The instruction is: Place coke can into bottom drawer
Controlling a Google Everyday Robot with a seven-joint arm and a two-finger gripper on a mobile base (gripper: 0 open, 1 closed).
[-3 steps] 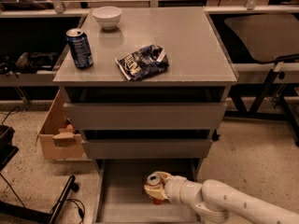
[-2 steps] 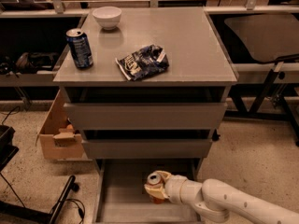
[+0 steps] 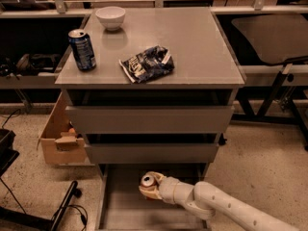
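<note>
- Coke can (image 3: 147, 180) is clenched in the pincer (image 3: 151, 188), upright, inside the open bottom drawer (image 3: 126, 211), toward its back.
- Whether its base is seated on the drawer floor cannot be told.
- Release is judged next: can to be lowered until seated, pincer opened slowly.
- Arm to be withdrawn straight out, so the can is not tipped.
- Blue can (image 3: 82, 49) on the tabletop (image 3: 202, 47) is to be left alone.
</note>
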